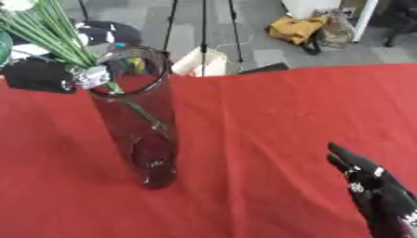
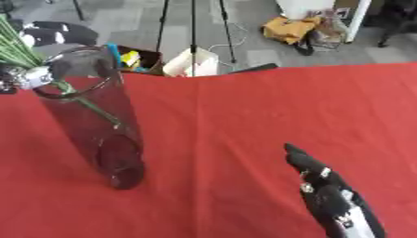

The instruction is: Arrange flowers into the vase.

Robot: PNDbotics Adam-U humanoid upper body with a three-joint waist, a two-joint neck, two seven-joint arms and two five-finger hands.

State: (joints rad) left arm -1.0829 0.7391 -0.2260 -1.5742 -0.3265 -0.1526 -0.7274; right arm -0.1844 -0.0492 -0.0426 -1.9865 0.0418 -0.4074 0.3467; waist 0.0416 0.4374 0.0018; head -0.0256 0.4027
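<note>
Left hand (image 1: 77,78) at the vase (image 1: 138,130) rim, fingers pinched around the flower stems (image 1: 49,32), stem ends inside the glass. Right hand (image 1: 376,193) idle low right over the red tablecloth (image 1: 277,116), fingers straight, touching nothing.

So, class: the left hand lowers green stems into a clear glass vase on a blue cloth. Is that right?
Not quite: the cloth is red, not blue, as the left eye view shows. The left hand does lower green stems into the clear glass vase.

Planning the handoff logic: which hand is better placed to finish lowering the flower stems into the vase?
Left. The left hand is at the vase rim, fingers round the flower stems, whose lower ends are already inside. The right hand rests open near the lower right corner, away from the vase.
</note>
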